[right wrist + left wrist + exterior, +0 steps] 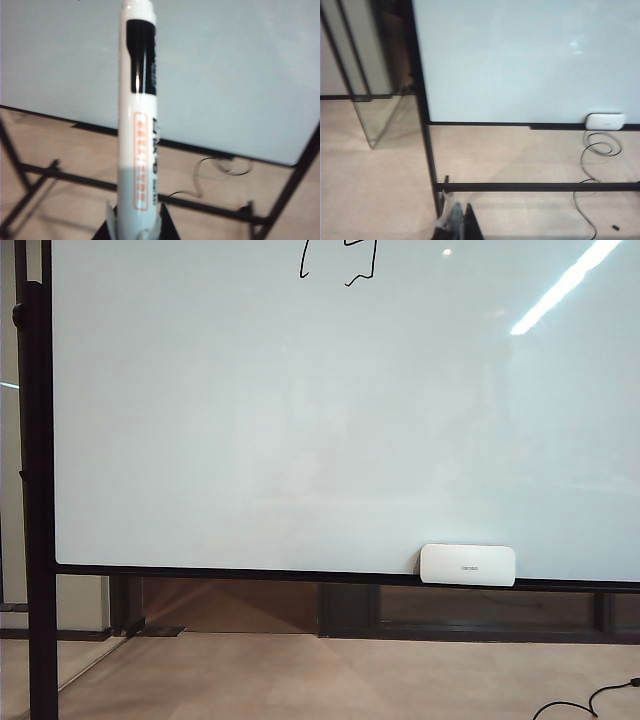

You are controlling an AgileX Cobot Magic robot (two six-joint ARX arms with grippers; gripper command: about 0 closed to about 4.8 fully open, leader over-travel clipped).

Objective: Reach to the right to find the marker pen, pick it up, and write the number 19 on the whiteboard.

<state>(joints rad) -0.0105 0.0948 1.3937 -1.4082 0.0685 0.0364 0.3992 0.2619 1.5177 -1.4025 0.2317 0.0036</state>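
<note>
Up at the whiteboard's (300,410) top edge sit black strokes of the number 19 (340,265), cut off by the frame so I can't read them whole; one white eraser block (467,565) rests on the bottom ledge. Between my right gripper's (134,227) jaws one marker pen (137,125) stands pinched, pointing toward the board, tip out of frame. My left gripper (457,222) shows only as a blurred sliver above the floor near one stand post (422,115), pressed together on nothing.
</note>
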